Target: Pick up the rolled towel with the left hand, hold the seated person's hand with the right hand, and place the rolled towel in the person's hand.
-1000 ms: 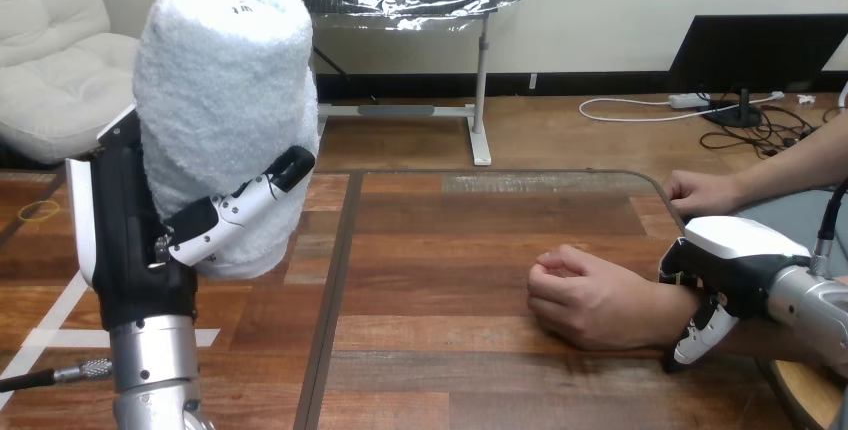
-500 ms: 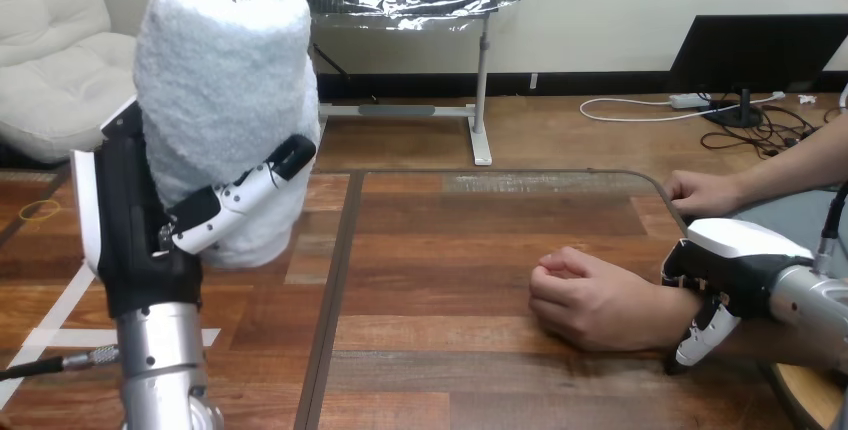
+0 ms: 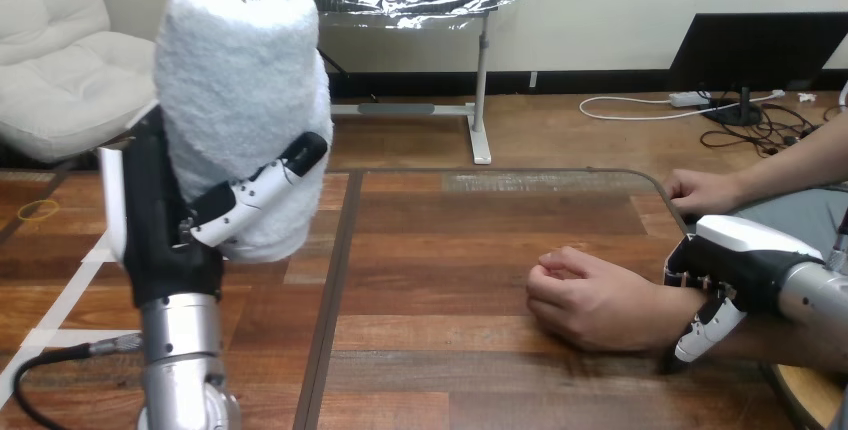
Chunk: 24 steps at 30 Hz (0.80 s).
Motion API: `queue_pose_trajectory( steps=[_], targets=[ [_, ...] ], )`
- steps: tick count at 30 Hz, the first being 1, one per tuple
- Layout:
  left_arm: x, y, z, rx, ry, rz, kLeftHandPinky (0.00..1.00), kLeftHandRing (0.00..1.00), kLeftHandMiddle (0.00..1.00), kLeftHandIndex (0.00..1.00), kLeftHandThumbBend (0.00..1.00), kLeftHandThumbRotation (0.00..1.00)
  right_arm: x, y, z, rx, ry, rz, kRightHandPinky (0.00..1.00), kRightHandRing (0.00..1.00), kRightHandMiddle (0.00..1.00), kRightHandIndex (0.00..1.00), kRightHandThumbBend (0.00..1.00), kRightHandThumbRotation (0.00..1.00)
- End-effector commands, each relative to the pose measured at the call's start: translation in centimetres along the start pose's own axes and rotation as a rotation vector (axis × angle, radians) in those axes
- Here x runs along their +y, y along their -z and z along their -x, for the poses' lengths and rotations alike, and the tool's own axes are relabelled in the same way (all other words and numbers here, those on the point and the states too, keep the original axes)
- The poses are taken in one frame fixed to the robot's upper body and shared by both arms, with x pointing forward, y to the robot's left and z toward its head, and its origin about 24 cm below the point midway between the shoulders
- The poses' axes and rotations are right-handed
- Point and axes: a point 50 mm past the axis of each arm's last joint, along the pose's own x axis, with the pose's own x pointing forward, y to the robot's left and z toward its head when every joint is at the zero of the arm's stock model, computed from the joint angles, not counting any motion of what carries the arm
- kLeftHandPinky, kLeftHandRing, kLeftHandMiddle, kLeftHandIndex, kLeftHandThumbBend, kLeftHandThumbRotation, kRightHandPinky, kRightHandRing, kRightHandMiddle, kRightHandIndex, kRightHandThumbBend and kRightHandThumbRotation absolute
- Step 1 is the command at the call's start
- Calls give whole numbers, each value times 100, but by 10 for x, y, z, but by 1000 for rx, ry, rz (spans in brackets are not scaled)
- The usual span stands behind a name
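My left hand [image 3: 165,225] is raised at the left of the head view, its fingers curled round a white rolled towel [image 3: 245,100] that stands upright in the grip. The person's hand [image 3: 590,300] lies on the wooden table [image 3: 440,260] at the right, loosely closed, knuckles up. My right hand [image 3: 735,270] sits over the person's wrist, with its fingers [image 3: 705,330] hanging down the near side of it. I cannot tell whether they curl round the wrist. A second hand of the person [image 3: 700,190] rests near the table's far right edge.
A dark seam in the table top runs just right of my left arm, with more of the table to its left. The table's rounded right corner lies by the person's farther hand.
My left arm has shifted a little to the right with the towel and now leans slightly. The right hand and the person's hand have stayed in place.
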Motion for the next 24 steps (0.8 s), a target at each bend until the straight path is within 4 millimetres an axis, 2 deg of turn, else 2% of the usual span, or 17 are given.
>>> queue_pose_trajectory(
  steps=[1, 12, 24],
  targets=[
    [-18, -7, -19, -76, 45, 51, 22, 27, 33, 38, 58, 0, -12, -6, 5, -35, 51, -54, 23, 31, 38, 42, 78, 9],
    [-28, 7, -21, -24, 73, 58, 23, 28, 34, 38, 58, 0, -31, -11, 15, -67, 100, -78, 27, 34, 40, 42, 77, 11],
    [-41, 18, -25, 10, 106, 48, 25, 30, 36, 39, 60, 0, -48, -15, 25, -112, 156, -95, 28, 34, 39, 40, 79, 8]
  ],
)
